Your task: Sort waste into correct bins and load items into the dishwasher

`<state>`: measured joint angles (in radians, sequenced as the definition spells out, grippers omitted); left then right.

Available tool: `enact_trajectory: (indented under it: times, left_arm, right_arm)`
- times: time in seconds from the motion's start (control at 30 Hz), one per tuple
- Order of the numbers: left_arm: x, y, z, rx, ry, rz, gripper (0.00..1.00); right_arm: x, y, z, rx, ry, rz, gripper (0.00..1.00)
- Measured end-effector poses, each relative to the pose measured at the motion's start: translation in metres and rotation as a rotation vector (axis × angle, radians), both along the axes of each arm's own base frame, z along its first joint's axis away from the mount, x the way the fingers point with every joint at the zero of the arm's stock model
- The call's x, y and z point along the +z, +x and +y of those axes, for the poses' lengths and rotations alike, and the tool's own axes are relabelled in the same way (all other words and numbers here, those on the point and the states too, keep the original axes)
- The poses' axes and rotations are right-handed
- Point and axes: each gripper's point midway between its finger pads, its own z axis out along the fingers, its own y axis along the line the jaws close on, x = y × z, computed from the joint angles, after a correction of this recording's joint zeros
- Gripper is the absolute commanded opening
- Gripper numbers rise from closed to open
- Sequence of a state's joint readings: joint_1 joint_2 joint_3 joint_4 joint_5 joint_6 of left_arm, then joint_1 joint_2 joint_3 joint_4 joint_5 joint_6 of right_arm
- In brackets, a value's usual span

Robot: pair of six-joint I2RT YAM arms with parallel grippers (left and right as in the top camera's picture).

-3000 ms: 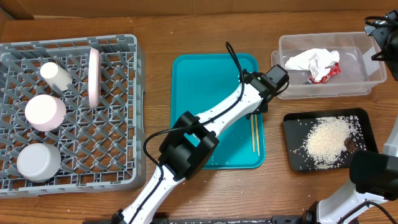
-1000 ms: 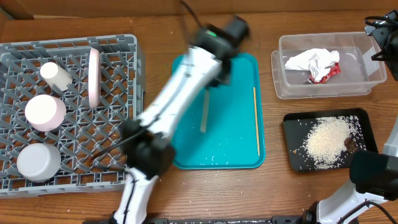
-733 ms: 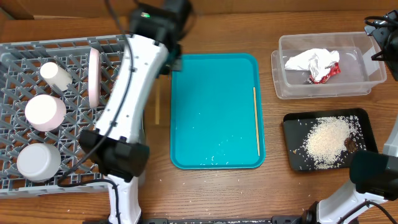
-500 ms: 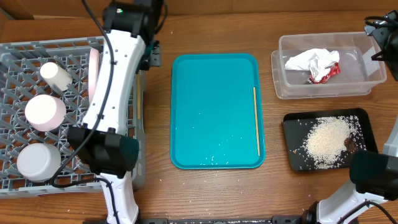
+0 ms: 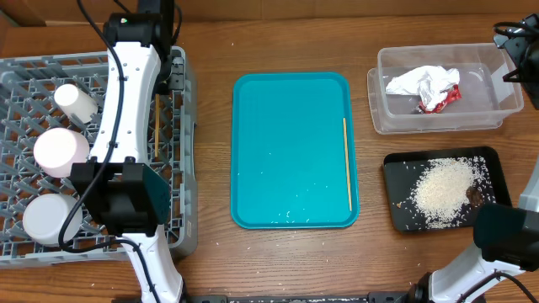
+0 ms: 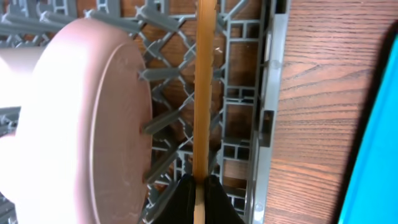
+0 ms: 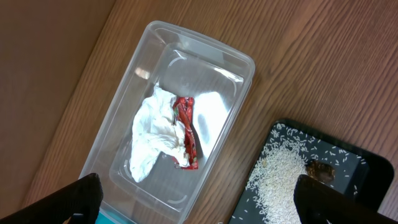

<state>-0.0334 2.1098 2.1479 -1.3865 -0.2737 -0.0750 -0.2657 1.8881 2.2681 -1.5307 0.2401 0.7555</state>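
A thin wooden chopstick (image 6: 202, 93) is held pinched between the closed fingertips of the left gripper (image 6: 199, 198), as is seen in the left wrist view. It is carried over the grey dish rack (image 5: 25, 80), close to the rack's right wall, and runs just beside the pale pink plate (image 6: 87, 124), which is stood on its edge among the pegs (whether the stick touches the lattice cannot be told). On the left side of the rack a small white cup (image 5: 74, 101) is laid on its side, and nearer the front a pinkish bowl (image 5: 61, 151) and a whitish bowl (image 5: 46, 217) are set one after the other. A second chopstick (image 5: 345, 164) is laid lengthwise on the teal tray (image 5: 286, 126), near its right edge. To the right, on the wooden table (image 5: 210, 50), a clear tub (image 5: 493, 88) is seen with crumpled white paper (image 5: 417, 82) and a red wrapper (image 5: 442, 97) lying together inside. Just in front of it, a black tray (image 5: 400, 168) is loaded with a heap of rice (image 5: 442, 189) and a brown scrap (image 5: 474, 195) at the heap's right. The right gripper (image 7: 196, 198) is held above these two bins, its fingers spread wide with nothing between them.
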Motion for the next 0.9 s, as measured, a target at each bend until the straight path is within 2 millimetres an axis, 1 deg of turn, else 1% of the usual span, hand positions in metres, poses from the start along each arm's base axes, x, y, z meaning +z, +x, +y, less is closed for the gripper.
enact_trajectory:
  times: [0.03,0.07,0.1,0.2,0.43,0.5,0.57,0.63,0.73,0.83,0.9]
  left_arm:
    - [0.0,0.001,0.0,-0.005,-0.003,0.0,0.14]
    - [-0.001,0.001,-0.001,-0.011,-0.006,-0.001,0.29]
    - [-0.002,0.002,-0.002,-0.022,-0.008,0.001,0.38]
    - [-0.005,0.001,-0.003,-0.032,-0.013,0.008,0.49]
    - [-0.005,0.004,-0.005,0.001,-0.029,-0.011,0.42]
    - [-0.006,0.001,-0.005,0.019,-0.038,-0.004,0.42]
    - [-0.005,-0.003,-0.011,0.028,-0.065,0.009,0.42]
    - [0.006,-0.001,-0.023,0.019,-0.118,-0.009,0.44]
    - [0.035,0.011,-0.047,-0.021,-0.233,-0.095,0.45]
    - [0.071,0.022,-0.093,-0.114,-0.438,-0.192,0.5]
    - [0.083,0.021,-0.127,-0.185,-0.571,-0.206,0.5]
  right_arm:
    - [0.0,0.0,0.0,0.0,0.0,0.0,1.0]
    - [0.0,0.0,0.0,0.0,0.0,0.0,1.0]
    - [0.0,0.0,0.0,0.0,0.0,0.0,1.0]
    - [0.0,0.0,0.0,0.0,0.0,0.0,1.0]
    - [0.0,0.0,0.0,0.0,0.0,0.0,1.0]
    - [0.0,0.0,0.0,0.0,0.0,-0.001,1.0]
    - [0.0,0.0,0.0,0.001,0.0,0.0,1.0]
    - [0.0,0.0,0.0,0.0,0.0,-0.001,1.0]
    - [0.0,0.0,0.0,0.0,0.0,-0.001,1.0]
    - [0.0,0.0,0.0,0.0,0.0,0.0,1.0]
    - [0.0,0.0,0.0,0.0,0.0,0.0,1.0]
